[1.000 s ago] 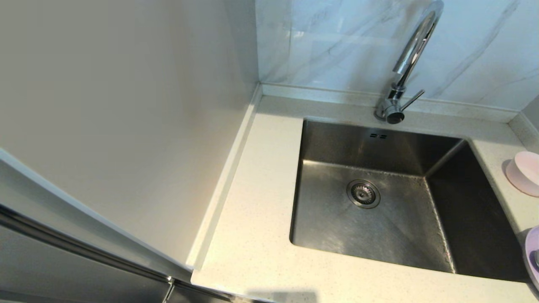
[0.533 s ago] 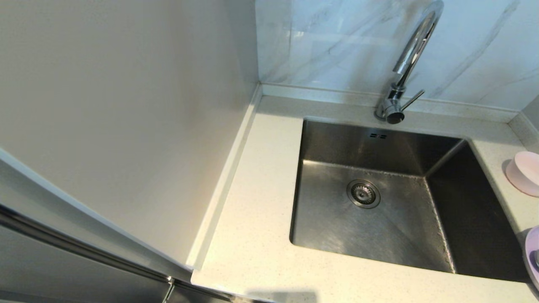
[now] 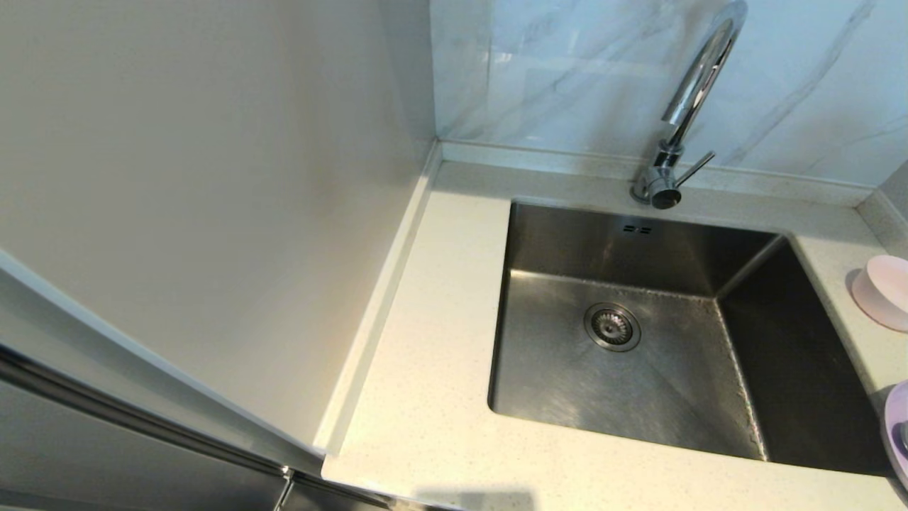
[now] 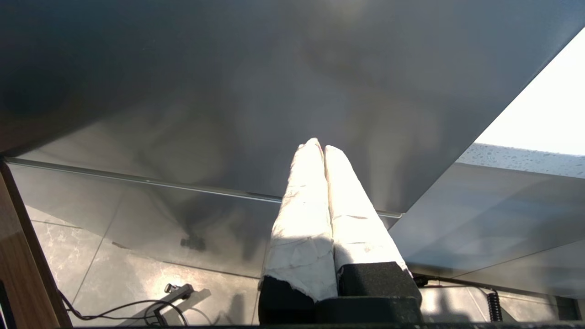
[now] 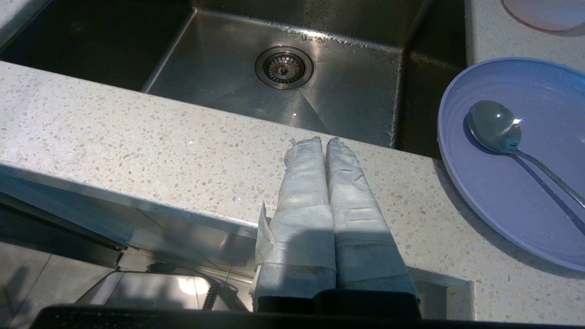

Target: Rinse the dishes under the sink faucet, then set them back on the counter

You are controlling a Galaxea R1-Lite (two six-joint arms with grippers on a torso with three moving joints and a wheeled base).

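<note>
A lavender plate (image 5: 516, 169) lies on the speckled counter (image 5: 137, 141) at the sink's right, with the silver spoon (image 5: 498, 128) resting in it. Only the plate's edge (image 3: 897, 426) shows in the head view. The pale pink bowl (image 3: 883, 291) stands farther back on the right counter. The steel sink (image 3: 567, 376) holds nothing but its drain strainer (image 3: 612, 326), and the chrome faucet (image 3: 681, 121) rises behind it. My right gripper (image 5: 320, 140) is shut and empty over the counter's front edge, left of the plate. My left gripper (image 4: 318, 147) is shut and empty, low beside a grey cabinet front.
A tall off-white side panel (image 3: 213, 213) walls off the counter's left end. A marbled wall panel (image 3: 567, 71) stands behind the faucet. Below the counter edge are grey cabinet fronts (image 4: 228, 91), floor tiles and a loose cable (image 4: 123, 306).
</note>
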